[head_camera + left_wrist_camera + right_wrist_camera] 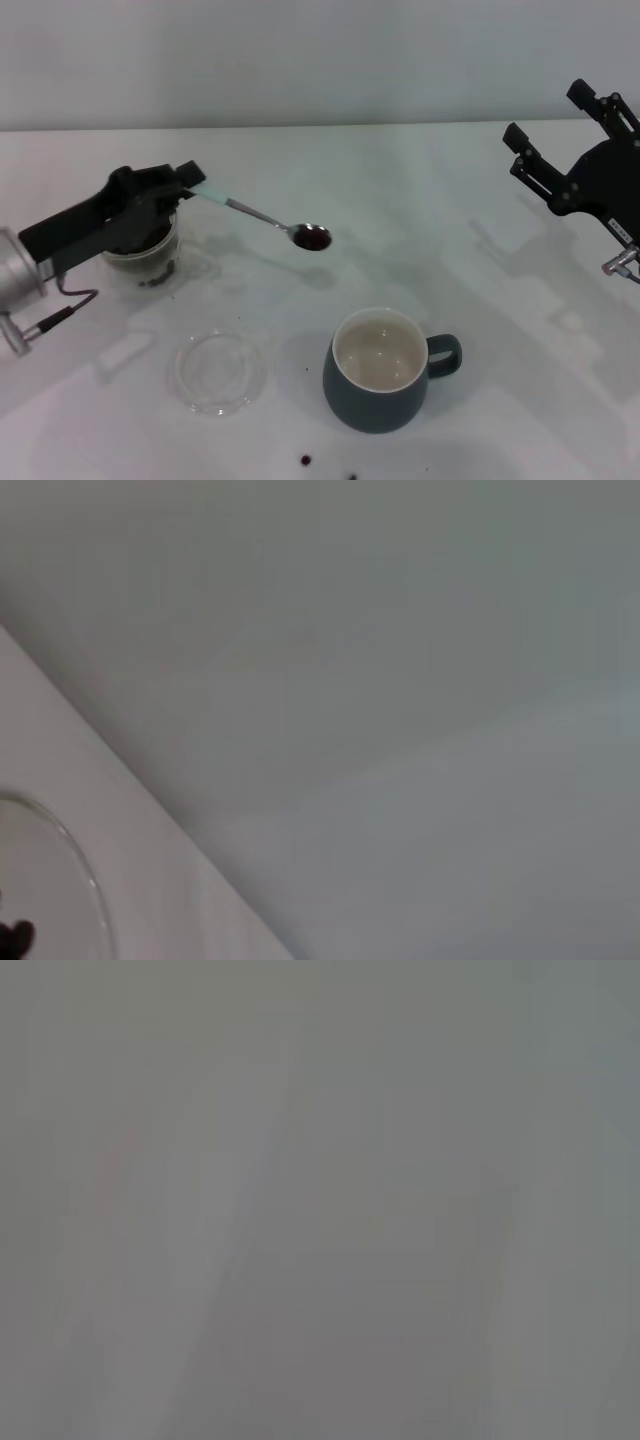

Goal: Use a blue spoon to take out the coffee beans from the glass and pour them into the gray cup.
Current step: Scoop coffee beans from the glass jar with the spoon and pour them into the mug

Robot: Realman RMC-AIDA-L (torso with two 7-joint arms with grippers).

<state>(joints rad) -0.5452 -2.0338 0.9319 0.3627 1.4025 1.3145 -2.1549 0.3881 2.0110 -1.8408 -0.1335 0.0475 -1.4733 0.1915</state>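
My left gripper (188,181) is shut on the pale-blue handle of the blue spoon (262,219), held level in the air. Its metal bowl carries dark coffee beans (314,238) and hangs above the table, back-left of the gray cup (381,372). That cup stands near the front, its cream inside showing no beans, its handle pointing right. The glass (148,256) stands under my left arm with dark beans in it, partly hidden by the arm. My right gripper (560,125) hangs open at the far right, away from everything.
A flat clear round dish (220,372) lies left of the gray cup; the glass's rim (70,855) shows in the left wrist view. A few spilled beans (305,460) lie at the front edge of the white table (480,290).
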